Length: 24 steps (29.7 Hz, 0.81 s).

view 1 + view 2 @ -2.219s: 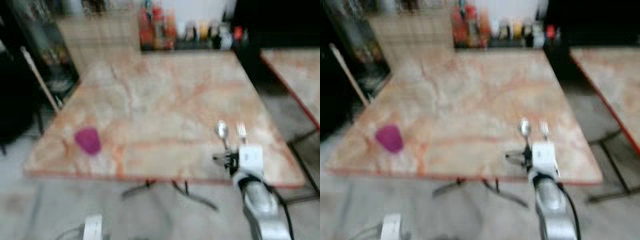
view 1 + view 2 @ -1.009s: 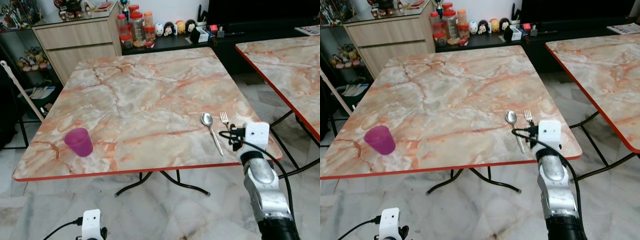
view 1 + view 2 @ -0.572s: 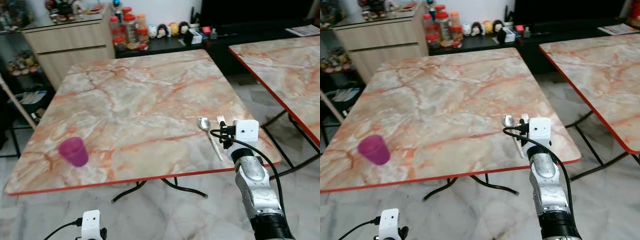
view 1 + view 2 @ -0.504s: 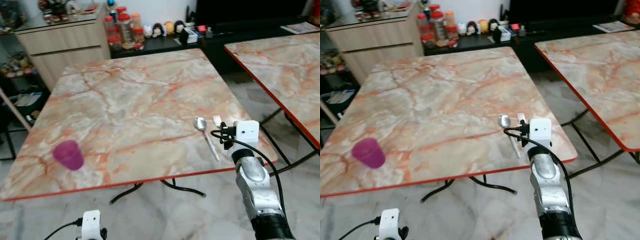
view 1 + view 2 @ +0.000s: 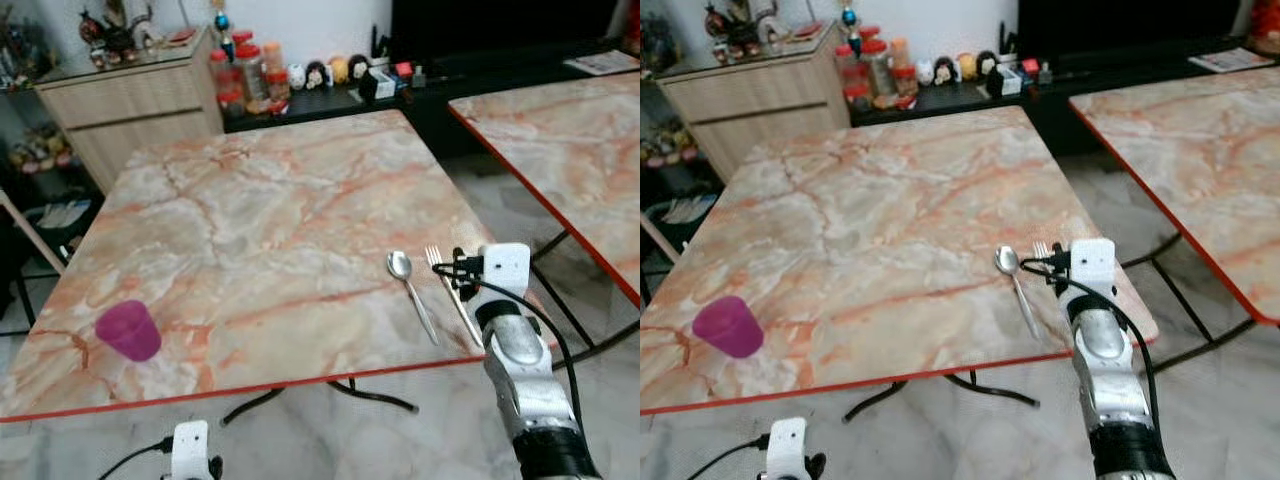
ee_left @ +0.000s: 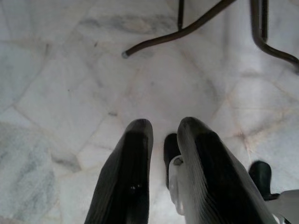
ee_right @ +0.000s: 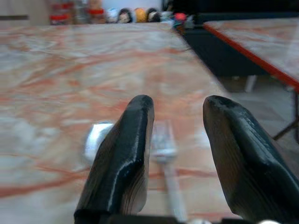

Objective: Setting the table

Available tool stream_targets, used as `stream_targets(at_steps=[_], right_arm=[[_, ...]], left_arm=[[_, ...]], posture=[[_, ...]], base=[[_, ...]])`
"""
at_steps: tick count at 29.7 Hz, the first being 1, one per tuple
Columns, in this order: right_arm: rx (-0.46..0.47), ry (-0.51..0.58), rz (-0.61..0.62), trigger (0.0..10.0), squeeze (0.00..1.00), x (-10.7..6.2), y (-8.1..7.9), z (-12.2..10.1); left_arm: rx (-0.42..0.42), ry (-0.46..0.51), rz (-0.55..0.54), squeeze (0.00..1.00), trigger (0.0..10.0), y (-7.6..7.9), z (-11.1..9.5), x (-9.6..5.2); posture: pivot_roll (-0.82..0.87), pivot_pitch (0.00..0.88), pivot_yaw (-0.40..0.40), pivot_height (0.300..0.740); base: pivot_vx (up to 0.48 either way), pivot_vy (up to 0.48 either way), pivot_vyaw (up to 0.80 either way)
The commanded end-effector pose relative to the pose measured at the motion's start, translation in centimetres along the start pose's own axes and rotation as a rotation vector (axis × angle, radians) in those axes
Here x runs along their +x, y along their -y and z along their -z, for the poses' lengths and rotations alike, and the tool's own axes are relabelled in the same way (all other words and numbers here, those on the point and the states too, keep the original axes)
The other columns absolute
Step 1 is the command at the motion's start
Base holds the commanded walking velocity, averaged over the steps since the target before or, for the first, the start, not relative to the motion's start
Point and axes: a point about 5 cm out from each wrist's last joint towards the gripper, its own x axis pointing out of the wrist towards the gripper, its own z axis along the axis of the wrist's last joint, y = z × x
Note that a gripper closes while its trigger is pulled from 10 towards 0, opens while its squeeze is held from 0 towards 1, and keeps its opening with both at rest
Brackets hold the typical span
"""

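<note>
Two shiny metal things on the table, near its front right corner: a spoon and a fork. Both long and thin, lying flat, side by side and just apart. Round spoon bowl and fork prongs pointing away to the far side of the table, handles pointing back to the near edge, leaning a bit to the right. Fork on the right of the spoon, its handle partly hidden behind the right gripper.

Smooth, flat, square table top, marble-looking, cream with orange veins and a thin red edge. Thin dark bent metal legs under it.

Right gripper low over the fork, at the table's near edge. Two black rounded fingers wide apart, holding nothing, with the fork prongs blurry beyond the gap and the spoon bowl blurry to the left of the left finger.

Left gripper hanging down over the pale marble floor. Smooth black fingers with a narrow gap, holding nothing.

One small purple cup, upright, well apart from the spoon and fork, near the front left corner.

More behind: a second table of the same kind on the right, and red-lidded jars beside a wooden cabinet.
</note>
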Motion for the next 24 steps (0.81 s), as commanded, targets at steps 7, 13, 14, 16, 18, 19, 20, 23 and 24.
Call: stream_targets(at_steps=[7, 13, 14, 16, 18, 19, 20, 23, 24], right_arm=[[-0.003, -0.046, -0.030, 10.0, 0.00, 0.1, -0.5, 0.7], [-0.059, -0.147, 0.017, 10.0, 0.00, 0.8, 0.9, 1.7], [-0.054, -0.151, 0.029, 10.0, 0.00, 0.9, 1.1, 1.7], [-0.056, -0.157, 0.038, 10.0, 0.00, 1.2, 1.3, 1.6], [-0.059, -0.159, 0.034, 10.0, 0.00, 1.8, 1.4, 1.2], [-0.059, -0.159, 0.034, 10.0, 0.00, 1.8, 1.4, 1.2], [-0.053, -0.154, 0.025, 10.0, 0.00, 2.0, 1.3, 1.0], [-0.058, -0.158, -0.009, 10.0, 0.00, 2.4, 0.8, 1.0], [-0.050, -0.165, -0.034, 10.0, 0.00, 2.5, 0.4, 1.2]], left_arm=[[0.001, -0.024, -0.015, 0.00, 10.0, -0.6, 0.6, -0.2], [0.005, -0.024, -0.012, 0.00, 10.0, -0.6, 0.6, -0.2], [0.005, -0.024, -0.012, 0.00, 10.0, -0.6, 0.6, -0.2], [0.005, -0.026, -0.011, 0.00, 10.0, -0.6, 0.6, -0.2], [0.007, -0.028, -0.008, 0.00, 10.0, -0.6, 0.7, -0.2], [0.007, -0.028, -0.008, 0.00, 10.0, -0.6, 0.7, -0.2], [0.007, -0.029, -0.007, 0.00, 10.0, -0.6, 0.7, -0.2], [0.009, -0.028, -0.008, 0.00, 10.0, -0.6, 0.6, -0.2], [0.008, -0.028, -0.009, 0.00, 10.0, -0.6, 0.6, -0.2]], posture=[[-0.01, 0.038, 0.081, 0.740], [0.00, 0.039, 0.082, 0.740], [0.00, 0.039, 0.084, 0.740], [0.00, 0.039, 0.085, 0.740], [0.00, 0.038, 0.087, 0.740], [0.00, 0.038, 0.087, 0.740], [0.00, 0.037, 0.087, 0.740], [0.00, 0.036, 0.086, 0.740], [0.01, 0.037, 0.085, 0.740]], base=[[0.000, 0.000, 0.00], [0.000, 0.000, 0.00], [0.000, 0.000, 0.00], [0.000, 0.000, 0.00], [0.000, 0.000, 0.00], [0.000, 0.000, 0.00], [0.000, 0.000, 0.00], [0.000, 0.000, 0.00], [0.000, 0.000, 0.00]])
